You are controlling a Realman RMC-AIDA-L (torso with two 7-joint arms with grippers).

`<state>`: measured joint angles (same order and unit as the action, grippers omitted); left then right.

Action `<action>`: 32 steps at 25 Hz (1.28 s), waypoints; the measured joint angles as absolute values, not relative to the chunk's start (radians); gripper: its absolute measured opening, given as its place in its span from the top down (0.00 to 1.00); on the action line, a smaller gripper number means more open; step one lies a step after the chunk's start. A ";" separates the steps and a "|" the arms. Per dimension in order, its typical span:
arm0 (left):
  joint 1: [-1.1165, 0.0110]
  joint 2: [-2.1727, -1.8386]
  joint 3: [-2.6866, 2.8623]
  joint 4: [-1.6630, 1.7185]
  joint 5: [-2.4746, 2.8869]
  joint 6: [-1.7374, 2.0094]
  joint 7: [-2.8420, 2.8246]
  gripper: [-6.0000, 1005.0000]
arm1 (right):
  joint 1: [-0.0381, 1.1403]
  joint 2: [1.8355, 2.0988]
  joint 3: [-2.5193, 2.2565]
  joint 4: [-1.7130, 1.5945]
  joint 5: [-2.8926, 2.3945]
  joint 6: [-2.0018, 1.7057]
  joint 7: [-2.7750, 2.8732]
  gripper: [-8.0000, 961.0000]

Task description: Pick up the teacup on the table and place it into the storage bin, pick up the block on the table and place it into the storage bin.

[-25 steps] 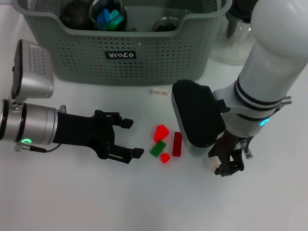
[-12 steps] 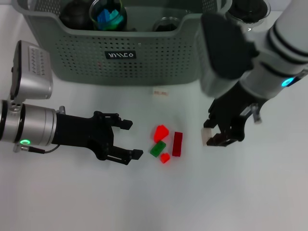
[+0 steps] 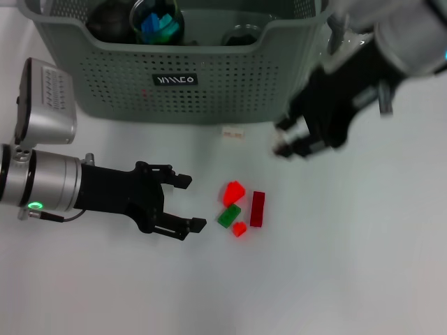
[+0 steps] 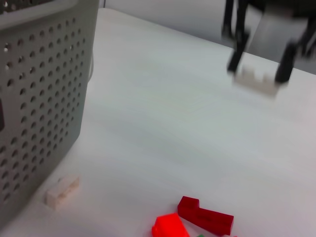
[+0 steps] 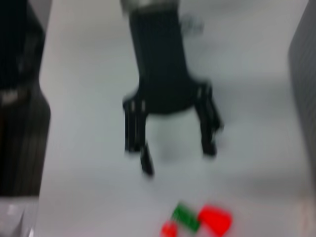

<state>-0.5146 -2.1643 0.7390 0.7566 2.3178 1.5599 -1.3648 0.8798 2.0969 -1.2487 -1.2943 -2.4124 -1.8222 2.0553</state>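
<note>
White block [image 4: 255,79] sat clamped in my right gripper [image 3: 297,142], raised beside the storage bin [image 3: 209,84], undelivered; my left gripper [image 3: 183,202] waited open near coloured blocks [image 3: 241,206].

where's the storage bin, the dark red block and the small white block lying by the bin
storage bin [image 3: 209,91], head view, front perforated wall
dark red block [image 3: 257,209], head view, middle of its top face
small white block [image 4: 62,191], left wrist view, its top

We count three red blocks [image 3: 257,208], one green block [image 3: 228,216], two white blocks [image 3: 232,132], one storage bin [image 3: 105,77].
</note>
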 joint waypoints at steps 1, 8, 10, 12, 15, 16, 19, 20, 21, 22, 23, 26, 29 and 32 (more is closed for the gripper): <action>-0.514 -2.164 0.741 0.757 2.318 1.560 -1.364 0.11 | 0.891 2.097 -1.217 -1.308 -2.392 -1.834 2.063 0.59; -0.515 -2.163 0.746 0.762 2.325 1.571 -1.363 0.11 | 1.013 2.078 -0.935 -1.338 -2.321 -1.817 2.174 0.59; -0.516 -2.163 0.746 0.769 2.330 1.579 -1.363 0.11 | 1.035 2.060 -0.906 -1.317 -2.325 -1.752 2.221 0.59; -0.514 -2.163 0.747 0.783 2.331 1.592 -1.363 0.11 | 1.045 2.044 -0.907 -1.289 -2.333 -1.684 2.258 0.59; -0.511 -2.163 0.745 0.802 2.332 1.618 -1.362 0.11 | 1.064 2.033 -0.926 -1.225 -2.397 -1.574 2.294 0.59; -0.511 -2.163 0.744 0.807 2.332 1.625 -1.362 0.11 | 1.074 2.033 -0.933 -1.192 -2.433 -1.534 2.303 0.59; -0.511 -2.163 0.742 0.820 2.332 1.641 -1.362 0.11 | 1.108 2.042 -0.964 -1.078 -2.546 -1.415 2.320 0.59; -0.511 -2.163 0.744 0.822 2.332 1.645 -1.362 0.11 | 1.117 2.046 -0.973 -1.043 -2.572 -1.376 2.323 0.59; -0.512 -2.163 0.745 0.823 2.332 1.648 -1.362 0.11 | 1.126 2.047 -0.983 -1.007 -2.588 -1.338 2.326 0.59; -0.512 -2.163 0.746 0.823 2.332 1.649 -1.362 0.12 | 1.135 2.048 -0.995 -0.969 -2.601 -1.297 2.327 0.59; -0.514 -2.163 0.747 0.824 2.332 1.650 -1.362 0.12 | 1.143 2.049 -1.005 -0.935 -2.608 -1.267 2.327 0.59; -0.517 -2.162 0.747 0.825 2.332 1.650 -1.361 0.12 | 1.159 2.049 -1.043 -0.842 -2.611 -1.187 2.324 0.59; -0.517 -2.160 0.747 0.825 2.332 1.650 -1.361 0.12 | 1.161 2.053 -1.083 -0.802 -2.625 -1.127 2.328 0.59; -0.519 -2.160 0.747 0.825 2.332 1.648 -1.361 0.12 | 1.156 2.064 -1.098 -0.792 -2.651 -1.086 2.335 0.59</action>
